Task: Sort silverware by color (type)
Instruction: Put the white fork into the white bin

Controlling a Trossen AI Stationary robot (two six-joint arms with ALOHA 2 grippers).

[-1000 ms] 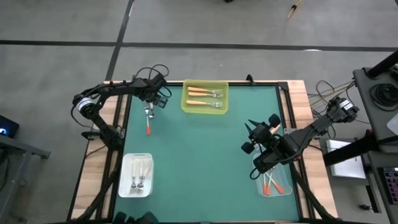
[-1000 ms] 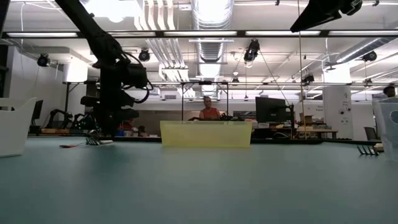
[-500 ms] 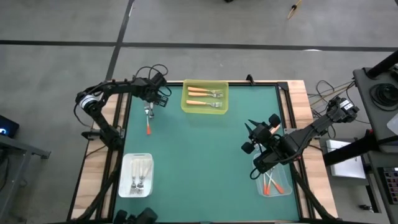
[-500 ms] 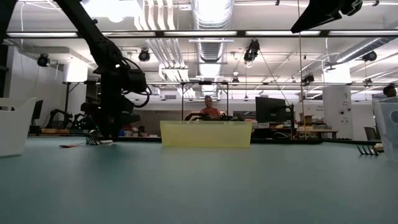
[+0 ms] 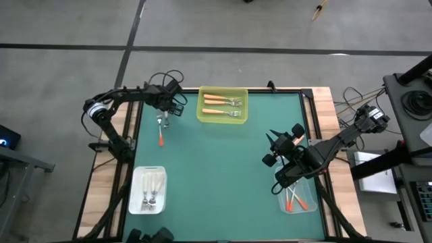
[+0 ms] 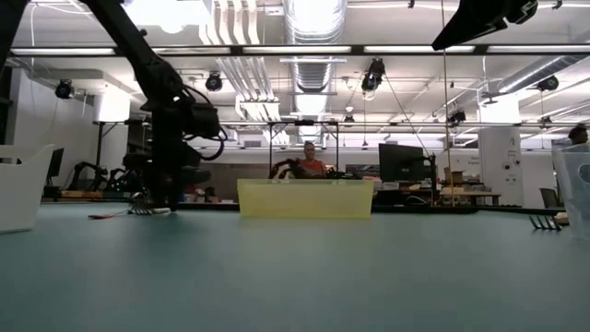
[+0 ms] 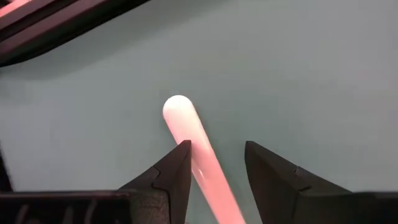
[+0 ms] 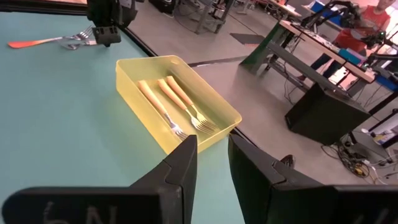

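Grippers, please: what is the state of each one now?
Left gripper: open, fingers astride the white-handled utensil lying on the table.
Right gripper: open, holding nothing.

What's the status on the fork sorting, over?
Left end effector open, straddling the white-handled utensil on the mat. Right end effector open, empty, raised near the clear bin. Nothing in the way.

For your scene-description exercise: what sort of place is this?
Probably a robotics lab or workshop: a green-topped table flanked by dark robot arms, exposed ceiling ducts and strip lights, and workbenches with a black computer monitor behind.
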